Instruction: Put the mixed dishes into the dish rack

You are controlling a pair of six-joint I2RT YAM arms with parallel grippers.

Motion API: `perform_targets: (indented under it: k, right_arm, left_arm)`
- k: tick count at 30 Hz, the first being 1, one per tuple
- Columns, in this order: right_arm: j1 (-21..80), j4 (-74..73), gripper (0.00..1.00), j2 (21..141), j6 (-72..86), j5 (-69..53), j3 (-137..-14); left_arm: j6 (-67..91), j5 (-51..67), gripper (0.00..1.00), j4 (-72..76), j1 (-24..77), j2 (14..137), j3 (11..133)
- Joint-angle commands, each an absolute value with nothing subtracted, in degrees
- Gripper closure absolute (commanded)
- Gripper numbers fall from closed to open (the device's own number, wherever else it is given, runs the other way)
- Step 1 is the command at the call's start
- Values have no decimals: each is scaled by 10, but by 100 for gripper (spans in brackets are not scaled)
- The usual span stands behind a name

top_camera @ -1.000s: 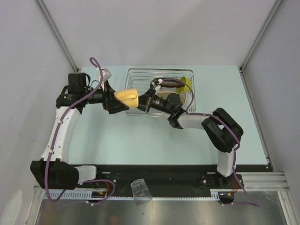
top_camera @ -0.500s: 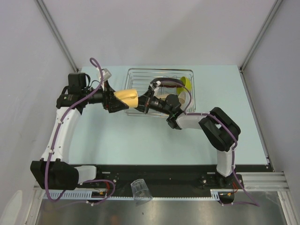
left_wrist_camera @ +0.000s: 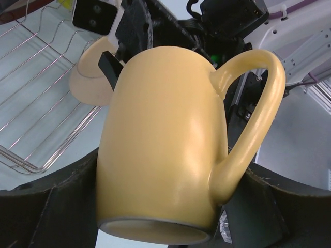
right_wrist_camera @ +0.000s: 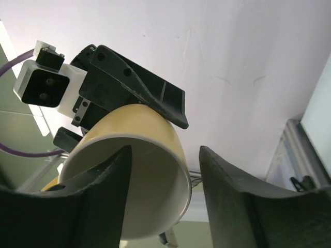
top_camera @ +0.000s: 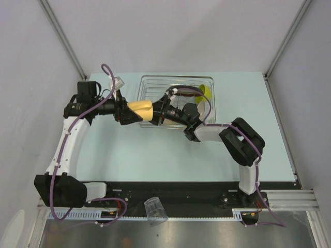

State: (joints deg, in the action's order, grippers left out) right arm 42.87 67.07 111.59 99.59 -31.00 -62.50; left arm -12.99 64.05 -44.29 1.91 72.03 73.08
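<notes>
Our left gripper [top_camera: 132, 110] is closed on the bottom end of the cream-yellow mug [left_wrist_camera: 165, 129]. One dark finger sits on each side of the mug's base. The mug lies on its side in the air, and in the left wrist view its handle sticks out to the right. Its open end points at the right arm.

Our right gripper [top_camera: 157, 111] is at that open end. Its two fingers [right_wrist_camera: 103, 186] stand apart with a gap between them. From the right wrist we see the rim of the mug in that gap, one finger in front of the opening and one outside it. We cannot tell if either finger touches the rim.

From the top, the mug hangs over the left side of the dish rack [top_camera: 150, 81], which sits at the far end of the table [top_camera: 155, 155]. The small lime-green bowl [top_camera: 205, 92] is at the right end of the rack. A beige round dish [left_wrist_camera: 88, 80] shows just past the mug, over the rack wires.

The small clear glass [top_camera: 154, 209] lies well apart from all this, down between the bases of the two arms.
</notes>
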Motion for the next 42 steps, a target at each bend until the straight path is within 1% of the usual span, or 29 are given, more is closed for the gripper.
perform_targets:
  k: [1,2,5,8,9,12,16,17,19,20,21,22,23,24,26,27,30,34,39,42]
  right_arm:
    - [403,637,34,1047,949,-333,-641]
    - [396,620,1,1036,937,-337,-637]
    - [381,538,0,990,871,-353,-638]
    - [355,408,0,943,789,-359,-660]
    - [350,387,0,933,754,-358,-672]
    - [329,345,0,905,732,-365,-692]
    - [303,289,0,861,680,-362,-711]
    - [298,260,0,833,665,-358,-715]
    - [284,233,0,800,636,-343,-718]
    - [277,206,0,782,607,-337,-720]
    - [270,192,0,750,591,-325,-721]
    - [257,178,0,734,577,-320,-722]
    - [251,151,0,720,548,-315,-722]
    - [246,136,0,689,536,-300,-722]
    - [235,107,0,666,516,-291,-710]
    - [230,105,0,649,511,-291,-703]
    - [213,112,0,623,520,-295,-657]
    - [184,140,0,594,549,-311,-603]
    - [153,174,0,583,574,-333,-563]
    - [146,189,0,575,587,-341,-542]
  left_arm:
    - [-122,661,100,-431,11,714,777]
    - [-119,664,100,-429,6,715,783]
    - [-113,673,100,-439,-19,724,821]
    - [-102,665,100,-439,-38,733,852]
    - [-102,654,100,-435,-39,736,857]
    - [-102,613,100,-428,-37,757,859]
    - [-127,501,100,-444,-14,814,885]
    - [-136,433,100,-448,16,827,895]
    - [-163,367,100,-467,42,876,936]
    - [-164,325,100,-475,57,898,973]
    - [-165,309,100,-484,61,919,997]
    - [-164,294,100,-495,66,972,1027]
    - [-170,237,100,-528,78,1001,1061]
    - [-174,214,100,-549,86,1030,1143]
    - [-179,162,100,-602,110,1116,1225]
    - [-185,103,100,-616,119,1143,1297]
    - [-202,2,100,-643,155,1214,1395]
    - [-228,-79,100,-631,198,1242,1398]
    - [-249,-103,100,-599,221,1242,1334]
    - [-254,-113,100,-599,228,1255,1337]
